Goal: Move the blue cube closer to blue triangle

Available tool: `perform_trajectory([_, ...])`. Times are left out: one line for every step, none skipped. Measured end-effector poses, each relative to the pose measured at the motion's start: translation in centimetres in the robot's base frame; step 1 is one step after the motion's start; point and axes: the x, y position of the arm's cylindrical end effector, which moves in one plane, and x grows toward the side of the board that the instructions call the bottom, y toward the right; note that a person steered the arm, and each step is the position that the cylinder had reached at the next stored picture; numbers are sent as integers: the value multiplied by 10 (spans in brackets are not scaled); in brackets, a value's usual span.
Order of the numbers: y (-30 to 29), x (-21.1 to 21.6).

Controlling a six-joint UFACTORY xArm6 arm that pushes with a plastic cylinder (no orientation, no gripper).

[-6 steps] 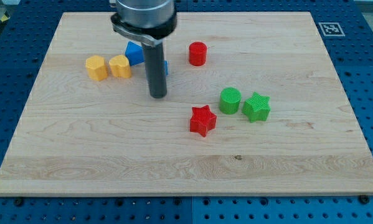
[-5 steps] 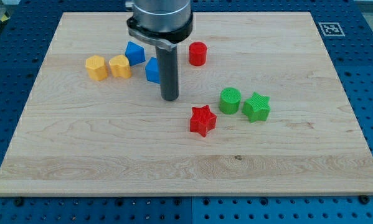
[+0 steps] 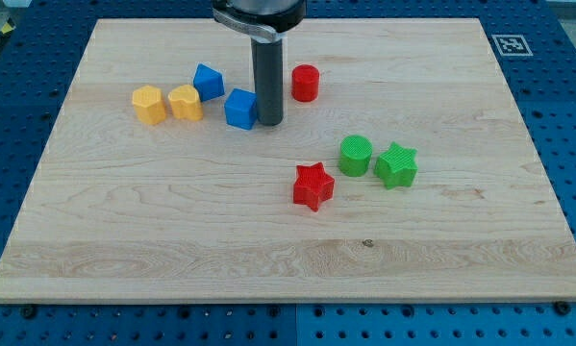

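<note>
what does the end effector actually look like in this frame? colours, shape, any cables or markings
A straight, smooth, dark grey cylindrical rod ending in my tip, flat-ended and the same width all the way down. It hangs from a wider round collar, dark with a lighter metallic rim, cut off by the view's top. No cables or markings are visible.

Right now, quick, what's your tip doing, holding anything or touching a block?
My tip: a plain rod, nothing to open or close, holding nothing. It sits right beside the blue cube, on the view's right of it; actual contact cannot be told.
</note>
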Motion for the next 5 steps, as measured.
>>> perform_trajectory([0, 14])
perform_trajectory([-5, 14])
perform_trajectory([-19, 14])
perform_trajectory([-32, 11])
perform_trajectory([-34, -5])
